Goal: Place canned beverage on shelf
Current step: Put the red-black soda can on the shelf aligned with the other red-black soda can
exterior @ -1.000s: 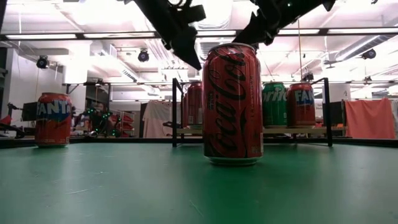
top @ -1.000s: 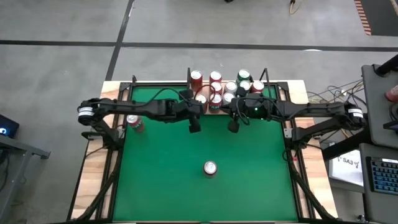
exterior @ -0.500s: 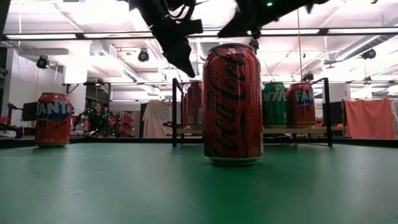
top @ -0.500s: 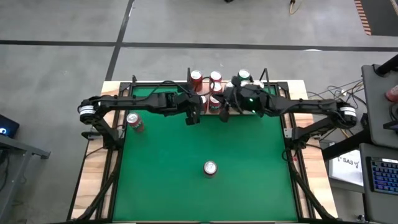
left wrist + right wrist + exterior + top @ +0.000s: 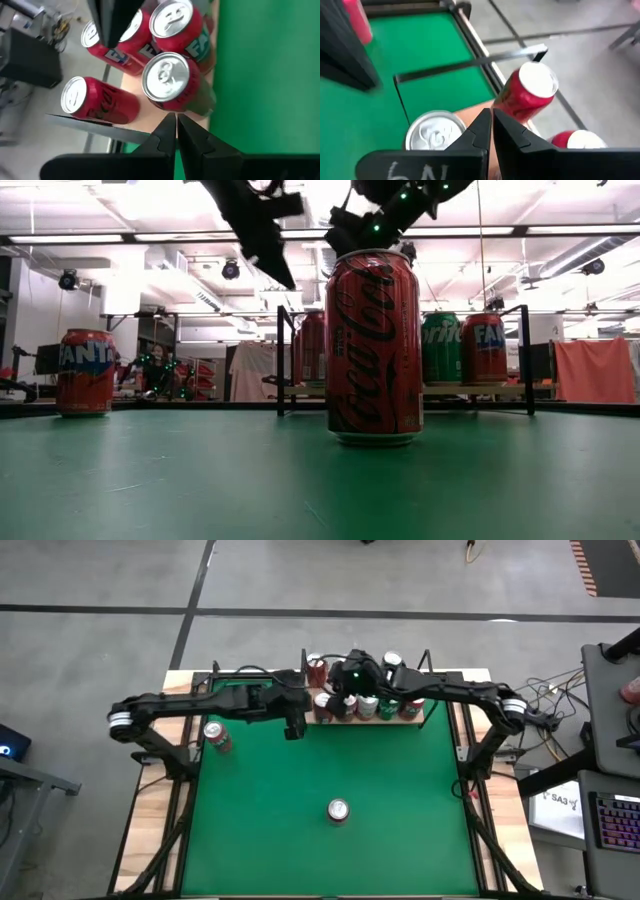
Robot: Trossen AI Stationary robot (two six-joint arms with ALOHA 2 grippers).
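Up above the far edge of the green felt tabletop point(image 5: 330, 765), both dark two-finger grippers raised and empty. Left gripper point(image 5: 293, 728) with fingers pressed together, hanging just in front of the left end of the small light tan wooden shelf with thin black metal uprights point(image 5: 412, 716). Right gripper point(image 5: 335, 687) likewise closed on nothing — reached across over the left part of the shelf, above the cans there.

On the shelf, a cluster of upright cans: red cans point(image 5: 316, 668) at the left and back, a green can point(image 5: 440, 348) and a red Fanta can point(image 5: 484, 348) toward the right end in the low view. Seen past the shut left fingertips point(image 5: 169, 126), a silver-topped red can point(image 5: 167, 80) just ahead, more red cans packed touching behind it.

Off the shelf still, two drinks. Red Coca-Cola can point(image 5: 338, 810) upright alone in the near middle of the felt, well apart from both grippers. Orange-red Fanta can point(image 5: 214, 735) upright near the table's left edge, under the left arm.
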